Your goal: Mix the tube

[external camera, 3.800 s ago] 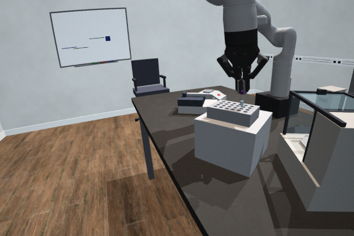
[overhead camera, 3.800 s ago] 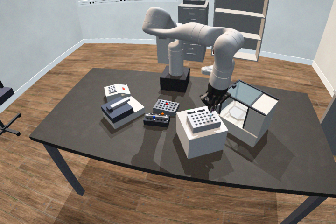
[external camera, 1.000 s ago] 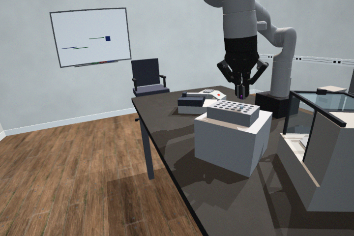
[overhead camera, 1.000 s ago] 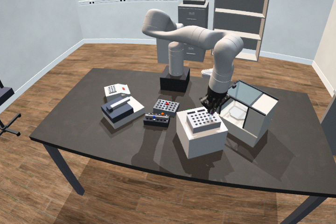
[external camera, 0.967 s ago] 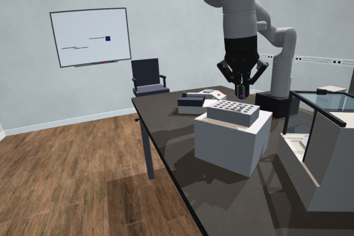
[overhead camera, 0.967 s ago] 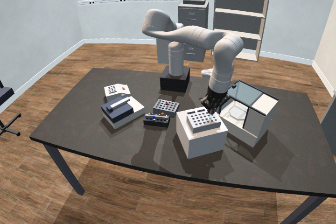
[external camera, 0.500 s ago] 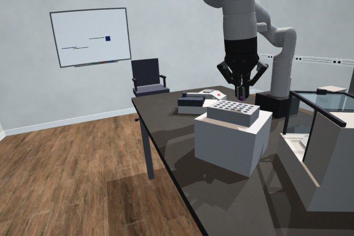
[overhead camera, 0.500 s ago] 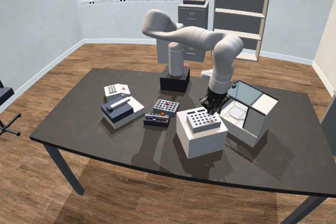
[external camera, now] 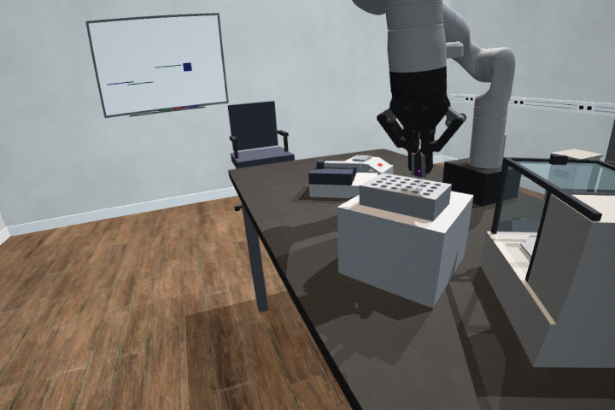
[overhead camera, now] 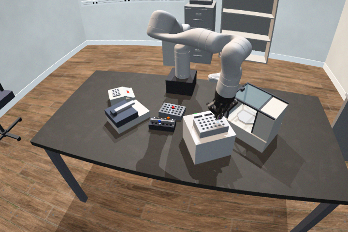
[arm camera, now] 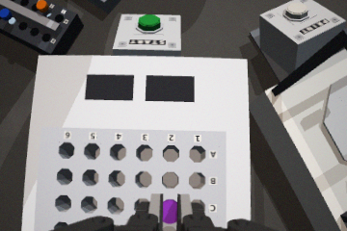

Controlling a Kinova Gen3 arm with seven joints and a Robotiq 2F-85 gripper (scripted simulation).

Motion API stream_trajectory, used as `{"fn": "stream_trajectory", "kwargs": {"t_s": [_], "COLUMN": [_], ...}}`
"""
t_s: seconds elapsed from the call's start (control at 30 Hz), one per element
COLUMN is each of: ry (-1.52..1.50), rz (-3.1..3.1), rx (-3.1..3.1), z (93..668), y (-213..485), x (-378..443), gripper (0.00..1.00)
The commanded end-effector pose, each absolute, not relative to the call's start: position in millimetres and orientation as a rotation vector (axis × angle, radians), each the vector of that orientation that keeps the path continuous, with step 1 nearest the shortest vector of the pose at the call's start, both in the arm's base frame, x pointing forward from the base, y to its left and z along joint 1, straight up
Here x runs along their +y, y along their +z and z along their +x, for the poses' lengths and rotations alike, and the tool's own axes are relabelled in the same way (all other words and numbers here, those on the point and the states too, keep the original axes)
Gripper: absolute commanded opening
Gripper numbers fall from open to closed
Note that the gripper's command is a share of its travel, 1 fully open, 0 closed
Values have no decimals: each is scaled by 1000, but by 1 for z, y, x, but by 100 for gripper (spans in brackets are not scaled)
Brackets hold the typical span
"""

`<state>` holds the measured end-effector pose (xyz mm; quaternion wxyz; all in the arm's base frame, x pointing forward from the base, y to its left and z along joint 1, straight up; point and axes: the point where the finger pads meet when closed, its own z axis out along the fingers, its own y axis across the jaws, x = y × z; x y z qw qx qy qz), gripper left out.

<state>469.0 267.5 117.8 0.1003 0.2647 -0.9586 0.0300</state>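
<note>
My gripper [overhead camera: 219, 116] [external camera: 420, 166] [arm camera: 170, 210] is shut on tube B, whose violet cap [arm camera: 170, 211] [external camera: 418, 172] shows between the fingertips. It points straight down over the mixer's grey shaking block [overhead camera: 210, 126] [external camera: 405, 196] [arm camera: 46, 144]. In the wrist view the tube stands at row C, column 2. The fingers hide how deep its lower end sits. The white mixer MX [overhead camera: 207, 145] [external camera: 400, 246] stands level. Its green START key [arm camera: 147, 22] is on a small box at its edge. The two lamp windows [arm camera: 109, 87] [arm camera: 170, 89] on its top are dark.
The glass-walled balance [overhead camera: 267, 120] [external camera: 574, 270] [arm camera: 297, 144] stands close beside the mixer. A dark tube block [overhead camera: 162, 124] [arm camera: 61, 34] holds blue- and orange-capped tubes. The grey rack [overhead camera: 172, 110] holds a red-capped tube. Two more stations [overhead camera: 126, 114] [overhead camera: 121, 94] stand beyond.
</note>
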Motion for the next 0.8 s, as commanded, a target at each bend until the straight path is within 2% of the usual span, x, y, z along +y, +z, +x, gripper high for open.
{"fn": "stream_trajectory", "kwargs": {"t_s": [0.0,0.77], "ry": [88,88], "rz": [783,783], "rx": [-2835,-2835], "z": [469,469], "y": [118,113], "x": [268,268], "gripper": [10,10]}}
